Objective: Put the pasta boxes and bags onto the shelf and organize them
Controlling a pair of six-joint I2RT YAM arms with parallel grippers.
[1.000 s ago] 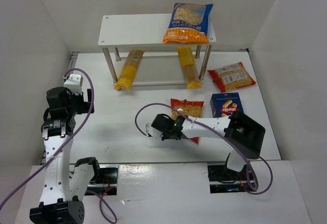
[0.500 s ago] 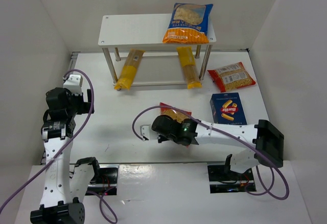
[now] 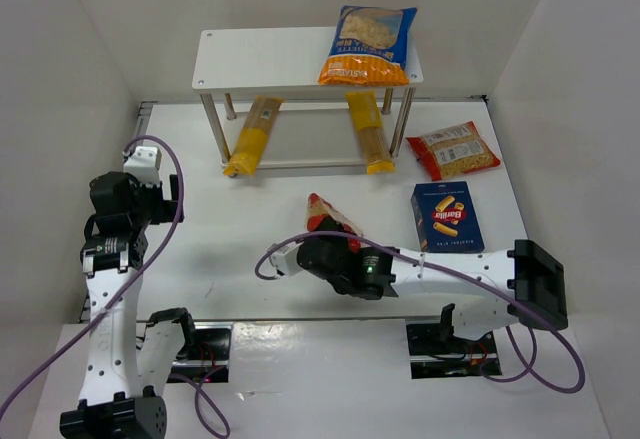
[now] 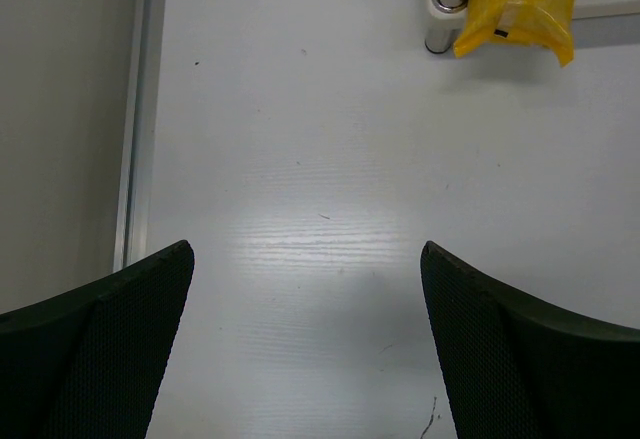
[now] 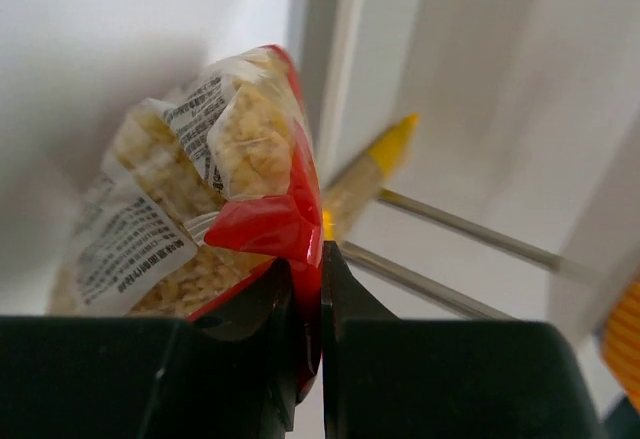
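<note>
The right tool (image 5: pixel 320 259) is clamping shut on the red edge of a red bag (image 5: pixel 200 219) of small pasta, with both jaws pressing on the thin film seam. From above, this bag (image 3: pixel 330 217) is standing up on edge in front of the shelf (image 3: pixel 260 59), near the blue box (image 3: pixel 446 216). Whether it is fully clear of the desk (image 3: pixel 230 249) I cannot tell.

The left tool (image 4: pixel 305 251) is hanging open over bare desk, gripping nothing.

The bag is looking light and soft, and its loose filling is likely sagging away from the pinch. The film is probably slick, so a grip on the seam alone could creep. A hold deeper into the sealed edge seems safer than one on the bulging middle, where pasta might crack.

An orange-and-blue bag (image 3: pixel 368 44) is lying on the shelf top, two yellow packs (image 3: pixel 252 136) are leaning on the lower level, and a second red bag (image 3: pixel 453 150) is waiting at the right.
</note>
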